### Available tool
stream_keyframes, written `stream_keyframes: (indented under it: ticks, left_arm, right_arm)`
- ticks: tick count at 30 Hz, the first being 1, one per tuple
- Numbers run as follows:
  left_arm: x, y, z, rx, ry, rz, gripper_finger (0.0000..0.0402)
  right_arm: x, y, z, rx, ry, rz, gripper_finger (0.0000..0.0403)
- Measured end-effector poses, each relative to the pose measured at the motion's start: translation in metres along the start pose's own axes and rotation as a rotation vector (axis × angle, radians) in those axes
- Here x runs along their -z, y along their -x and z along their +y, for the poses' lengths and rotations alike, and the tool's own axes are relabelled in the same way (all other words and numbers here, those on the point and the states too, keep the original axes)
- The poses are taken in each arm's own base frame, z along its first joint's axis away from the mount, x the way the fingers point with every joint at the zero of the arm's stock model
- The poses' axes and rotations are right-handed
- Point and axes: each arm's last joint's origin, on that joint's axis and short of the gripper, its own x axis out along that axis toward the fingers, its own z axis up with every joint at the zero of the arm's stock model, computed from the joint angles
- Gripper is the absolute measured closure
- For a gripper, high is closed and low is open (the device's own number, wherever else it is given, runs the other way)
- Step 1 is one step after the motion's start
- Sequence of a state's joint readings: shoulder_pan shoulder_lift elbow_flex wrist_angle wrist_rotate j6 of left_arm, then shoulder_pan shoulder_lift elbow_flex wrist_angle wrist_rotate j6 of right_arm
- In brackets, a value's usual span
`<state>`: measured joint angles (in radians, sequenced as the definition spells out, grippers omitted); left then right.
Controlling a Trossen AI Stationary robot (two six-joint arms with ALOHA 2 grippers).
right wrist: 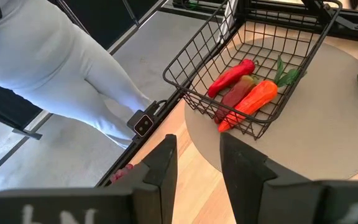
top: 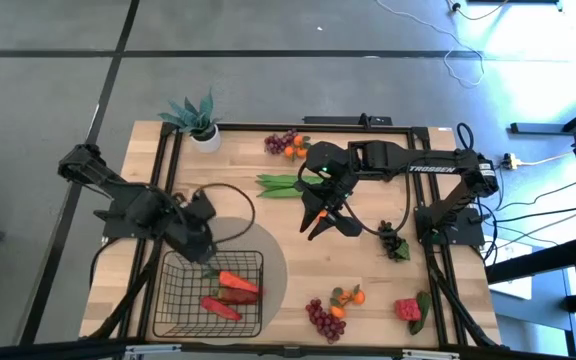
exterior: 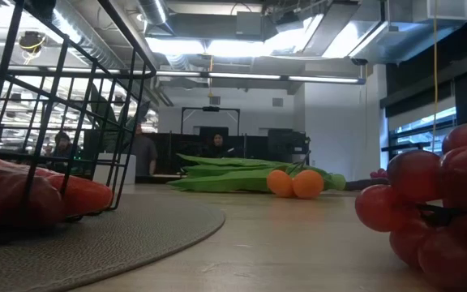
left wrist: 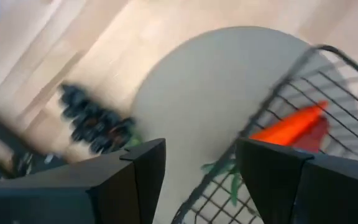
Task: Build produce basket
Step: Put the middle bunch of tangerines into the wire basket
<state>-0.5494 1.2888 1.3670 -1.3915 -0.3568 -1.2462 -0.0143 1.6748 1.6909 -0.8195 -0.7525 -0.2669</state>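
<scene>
Basket point(top: 211, 293) sits at the table's near left corner in the high view, on a grey round mat point(top: 268, 260), and holds a carrot point(top: 238, 282) and red peppers point(top: 220, 307). The left gripper point(top: 200, 243) hangs over the basket's far edge, apparently placed there for dropping produce in, while the right gripper point(top: 318, 215) hovers mid-table just beside the green bean pods point(top: 283, 184), probably its next pick. Grapes with tangerines point(top: 333, 308) and a strawberry point(top: 409, 309) lie along the near edge, more grapes and tangerines point(top: 288, 145) at the far side by a potted plant point(top: 198, 120). In the low view the basket wire point(exterior: 63, 89) stands at left with the carrot point(exterior: 83, 195) inside; pods point(exterior: 233, 174), two tangerines point(exterior: 294, 184) and a red grape bunch point(exterior: 440, 203) lie loose on the table point(exterior: 298, 243). From the left wrist, the fingers point(left wrist: 135, 180) are spread and empty above the mat, with the carrot point(left wrist: 288, 127) behind the mesh. From the right wrist, the fingers point(right wrist: 160, 165) stand slightly apart, holding nothing, and the filled basket point(right wrist: 253, 68) lies well ahead; a person in white trousers point(right wrist: 61, 74) stands off the table.
</scene>
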Motion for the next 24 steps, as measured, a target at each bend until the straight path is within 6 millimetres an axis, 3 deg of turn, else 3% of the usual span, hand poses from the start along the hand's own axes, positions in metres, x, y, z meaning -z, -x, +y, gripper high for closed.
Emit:
stream_keyframes:
  ticks: [6,12,24]
  left_arm:
    - [-0.005,-0.003,0.013,-0.109,0.19,0.024,0.0221]
    - [-0.014,-0.006,0.017,-0.127,0.201,0.013,0.0221]
    - [-0.024,-0.009,0.022,-0.145,0.077,0.019,0.0221]
  right_arm:
    - [0.0,0.0,0.0,0.001,0.002,-0.002,0.0295]
    - [-0.002,0.0,-0.002,0.043,-0.099,-0.011,0.0295]
    - [0.027,0.003,-0.016,0.662,-0.749,0.158,0.0295]
